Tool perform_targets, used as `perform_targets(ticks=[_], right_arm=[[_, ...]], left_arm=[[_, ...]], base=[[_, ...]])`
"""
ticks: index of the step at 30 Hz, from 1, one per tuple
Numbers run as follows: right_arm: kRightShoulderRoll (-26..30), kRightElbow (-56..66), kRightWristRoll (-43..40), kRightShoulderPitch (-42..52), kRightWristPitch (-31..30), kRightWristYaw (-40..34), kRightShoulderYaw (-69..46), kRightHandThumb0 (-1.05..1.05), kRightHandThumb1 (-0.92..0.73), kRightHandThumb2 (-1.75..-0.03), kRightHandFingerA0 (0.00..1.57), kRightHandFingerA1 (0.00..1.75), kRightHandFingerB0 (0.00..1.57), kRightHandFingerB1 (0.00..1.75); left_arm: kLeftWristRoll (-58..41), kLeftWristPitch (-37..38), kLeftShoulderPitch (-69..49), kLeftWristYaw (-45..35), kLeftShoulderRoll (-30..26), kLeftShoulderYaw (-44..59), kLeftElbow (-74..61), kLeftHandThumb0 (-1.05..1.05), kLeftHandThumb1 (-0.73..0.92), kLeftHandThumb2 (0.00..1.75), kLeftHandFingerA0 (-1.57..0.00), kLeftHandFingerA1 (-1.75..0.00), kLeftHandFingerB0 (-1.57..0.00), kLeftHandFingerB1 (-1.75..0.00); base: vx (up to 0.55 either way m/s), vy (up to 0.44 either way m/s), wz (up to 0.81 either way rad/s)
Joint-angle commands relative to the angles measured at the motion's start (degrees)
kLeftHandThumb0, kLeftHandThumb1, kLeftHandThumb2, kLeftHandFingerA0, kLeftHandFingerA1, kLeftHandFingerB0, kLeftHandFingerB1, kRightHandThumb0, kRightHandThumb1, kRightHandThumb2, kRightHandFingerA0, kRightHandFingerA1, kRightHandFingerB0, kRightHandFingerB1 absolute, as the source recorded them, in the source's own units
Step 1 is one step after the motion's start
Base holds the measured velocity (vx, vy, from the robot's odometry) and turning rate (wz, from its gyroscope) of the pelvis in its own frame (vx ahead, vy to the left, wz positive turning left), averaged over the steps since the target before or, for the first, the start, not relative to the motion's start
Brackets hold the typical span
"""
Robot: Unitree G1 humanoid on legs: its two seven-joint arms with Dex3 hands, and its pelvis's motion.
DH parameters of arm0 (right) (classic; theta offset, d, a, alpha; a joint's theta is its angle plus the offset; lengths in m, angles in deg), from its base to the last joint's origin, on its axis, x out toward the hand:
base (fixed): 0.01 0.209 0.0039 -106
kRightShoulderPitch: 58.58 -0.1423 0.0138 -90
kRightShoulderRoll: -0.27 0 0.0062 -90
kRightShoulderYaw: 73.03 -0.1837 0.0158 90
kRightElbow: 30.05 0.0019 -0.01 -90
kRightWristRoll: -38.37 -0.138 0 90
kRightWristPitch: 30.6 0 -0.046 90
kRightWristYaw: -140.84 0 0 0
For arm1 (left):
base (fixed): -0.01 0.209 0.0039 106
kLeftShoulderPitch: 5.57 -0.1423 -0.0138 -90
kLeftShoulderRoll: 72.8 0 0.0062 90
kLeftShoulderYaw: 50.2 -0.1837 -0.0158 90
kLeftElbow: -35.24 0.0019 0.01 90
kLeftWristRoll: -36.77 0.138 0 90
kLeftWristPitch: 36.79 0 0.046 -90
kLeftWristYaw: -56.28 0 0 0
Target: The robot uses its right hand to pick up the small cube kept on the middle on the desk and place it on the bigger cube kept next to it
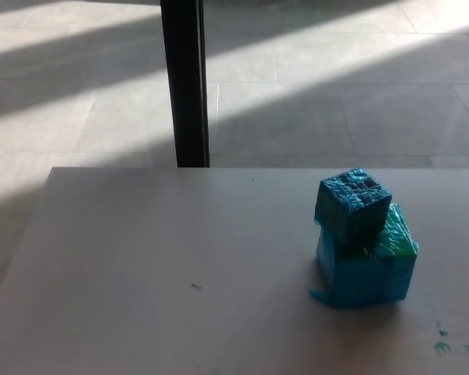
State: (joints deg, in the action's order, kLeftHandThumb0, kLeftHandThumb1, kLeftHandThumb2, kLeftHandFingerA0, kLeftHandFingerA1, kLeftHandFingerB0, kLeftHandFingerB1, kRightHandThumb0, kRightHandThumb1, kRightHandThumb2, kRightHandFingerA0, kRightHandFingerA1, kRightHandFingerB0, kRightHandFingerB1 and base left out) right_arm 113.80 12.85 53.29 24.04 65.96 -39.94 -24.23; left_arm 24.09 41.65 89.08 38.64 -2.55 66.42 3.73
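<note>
A small dark-teal cube (352, 205) rests on top of a bigger bright-blue cube (369, 271), set toward its left and far side. The bigger cube shows a green patch on its top right. Both stand on the pale desk (156, 266), right of the middle. Neither of my hands shows in the head view.
A black post (185, 82) rises from the floor just beyond the desk's far edge. Green paint specks (444, 341) mark the desk near its front right. A tiny dark speck (196, 286) lies left of the cubes. Tiled floor with sunlit bands lies beyond.
</note>
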Motion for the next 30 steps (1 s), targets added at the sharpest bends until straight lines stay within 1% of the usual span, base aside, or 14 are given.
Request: perform_targets(ticks=[1, 6, 8, 11, 12, 13, 14, 19, 20, 21, 22, 25, 26, 30], right_arm=[[-4.3, -3.6, -8.9, 3.0, -1.4, -6.6, -4.1, -1.05, -0.63, -0.95, 0.0, 0.15, 0.06, 0.27], [-7.6, -3.7, -15.8, 2.5, -6.4, -4.0, -8.2, -0.89, -0.54, -0.91, 0.0, 0.21, 0.0, 0.33], [-9.2, -4.3, -19.3, 2.1, -7.6, -1.9, -10.5, -0.87, -0.56, -0.89, 0.0, 0.2, 0.0, 0.16], [-9.6, -9.2, -24.1, -0.5, -7.8, 0.3, -14.3, -0.75, -0.49, -0.89, 0.0, 0.3, 0.0, 0.35], [-10.1, -10.7, -26.5, -1.4, -7.8, 1.3, -16.3, -0.66, -0.7, -0.61, 0.0, 0.38, 0.0, 0.44], [-10.4, -10.9, -26.7, -1.4, -8.3, 1.8, -16.4, -0.68, -0.51, -0.93, 0.0, 0.42, 0.01, 0.45], [-10.5, -11.1, -26.4, -1.5, -8.4, 1.8, -16.1, -0.66, -0.73, -0.62, 0.0, 0.44, 0.02, 0.46], [-11.9, -11.9, -26.1, -1.3, -7.0, 3.5, -15.1, -0.64, -0.74, -0.63, 0.01, 0.42, 0.06, 0.48], [-12.1, -12.9, -24.5, -1.3, -7.8, 2.9, -13.3, -0.38, -0.52, -1.07, 0.02, 0.55, 0.0, 0.52], [-12.4, -13.4, -24.6, -1.2, -7.6, 2.9, -13.0, -0.38, -0.51, -1.07, 0.03, 0.55, 0.0, 0.52], [-12.8, -13.7, -25.9, -1.2, -7.3, 3.8, -13.8, -0.68, -0.54, -0.92, 0.01, 0.5, 0.1, 0.57], [-12.8, -14.4, -27.1, -0.8, -7.6, 4.2, -13.3, -0.68, -0.56, -0.9, 0.06, 0.56, 0.11, 0.56], [-12.8, -14.7, -27.3, -0.8, -7.5, 4.1, -13.0, -0.65, -0.73, -0.62, 0.1, 0.58, 0.17, 0.55], [-13.0, -15.2, -29.1, -0.1, -7.5, 4.4, -12.6, -0.64, -0.72, -0.61, 0.18, 0.64, 0.28, 0.58]], left_arm=[[-1.3, 0.4, -0.9, 0.4, 0.6, 0.9, -0.2, -1.01, 0.88, 0.66, -0.44, -0.61, -0.38, -0.39], [-0.7, 0.5, -1.2, 1.4, 0.7, 0.8, -0.6, -1.0, 0.89, 0.67, -0.44, -0.54, -0.41, -0.39], [-1.2, 0.0, -1.3, 1.8, 1.0, 1.4, -0.8, -1.01, 0.88, 0.66, -0.44, -0.57, -0.39, -0.39], [-1.6, 0.0, -1.8, 1.7, 1.3, 1.8, -1.1, -1.0, 0.88, 0.67, -0.45, -0.56, -0.39, -0.39], [-1.8, -0.8, -1.9, 2.2, 1.6, 2.1, -1.8, -1.01, 0.89, 0.67, -0.44, -0.56, -0.4, -0.39], [-1.4, -0.2, -2.1, 2.0, 1.7, 1.7, -1.7, -1.01, 0.89, 0.68, -0.45, -0.56, -0.38, -0.39], [-1.3, -0.1, -2.0, 2.1, 1.7, 1.6, -1.7, -1.0, 0.89, 0.67, -0.46, -0.57, -0.39, -0.39], [-1.5, 0.3, -2.0, 2.3, 2.0, 2.4, -1.0, -1.01, 0.88, 0.67, -0.47, -0.59, -0.4, -0.4], [-1.5, -0.2, -2.2, 2.7, 2.2, 2.4, -1.8, -1.01, 0.88, 0.67, -0.47, -0.59, -0.4, -0.39], [-1.6, -0.7, -2.5, 2.9, 2.4, 2.6, -2.5, -0.95, 0.66, 1.11, -0.42, -0.63, -0.35, -0.5], [-1.6, -0.8, -2.6, 3.0, 2.5, 2.6, -2.8, -1.0, 0.89, 0.67, -0.47, -0.59, -0.41, -0.4], [-1.3, -0.9, -2.7, 3.7, 2.8, 2.7, -3.1, -0.99, 0.89, 0.67, -0.47, -0.56, -0.41, -0.4], [-1.0, -0.4, -3.0, 3.1, 2.8, 2.3, -3.3, -0.99, 0.9, 0.67, -0.44, -0.56, -0.39, -0.39], [-1.5, -1.0, -2.9, 3.1, 2.8, 2.8, -3.4, -1.0, 0.89, 0.67, -0.47, -0.6, -0.4, -0.39]], base=[[0.0, 0.0, 0.0], [0.0, 0.0, 0.0], [0.0, 0.0, 0.0], [0.0, 0.0, 0.0], [0.0, 0.0, 0.0], [0.0, 0.0, 0.0], [0.0, 0.0, 0.0], [0.0, 0.0, 0.0], [0.0, 0.0, 0.0], [0.0, 0.0, 0.0], [0.0, 0.0, 0.0], [0.0, 0.0, 0.0], [0.0, 0.0, 0.0], [0.0, 0.0, 0.0]])
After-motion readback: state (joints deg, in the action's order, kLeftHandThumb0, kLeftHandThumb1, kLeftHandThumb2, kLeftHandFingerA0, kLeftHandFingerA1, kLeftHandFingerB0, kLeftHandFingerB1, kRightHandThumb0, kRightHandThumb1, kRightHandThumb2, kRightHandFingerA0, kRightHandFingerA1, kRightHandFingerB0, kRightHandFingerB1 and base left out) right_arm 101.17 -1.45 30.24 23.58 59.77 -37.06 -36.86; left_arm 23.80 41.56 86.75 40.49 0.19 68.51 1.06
